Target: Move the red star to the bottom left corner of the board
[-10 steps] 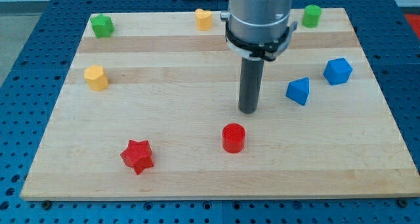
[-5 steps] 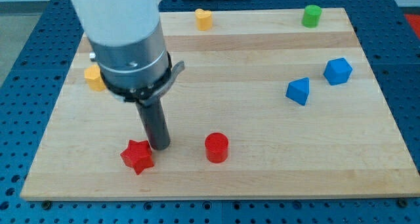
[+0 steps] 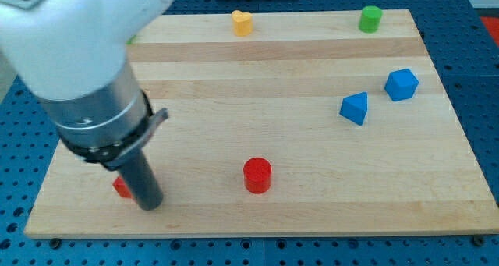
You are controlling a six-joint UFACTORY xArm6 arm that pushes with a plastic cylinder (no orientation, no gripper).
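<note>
The red star [image 3: 121, 187] lies near the board's bottom left corner and is mostly hidden behind my rod; only a small red part shows at the rod's left. My tip [image 3: 148, 204] rests on the board right against the star's right side. The arm's large body covers the board's upper left part.
A red cylinder [image 3: 256, 175] stands at the bottom centre. A blue triangular block [image 3: 355, 108] and a blue cube-like block [image 3: 401, 84] lie at the right. A yellow heart-shaped block [image 3: 242, 22] and a green cylinder [image 3: 369, 19] sit along the top edge of the wooden board [image 3: 312, 211].
My tip has swept from the board's centre to the lower left. The red cylinder shifted left early on. The red star has been pushed left toward the bottom left corner.
</note>
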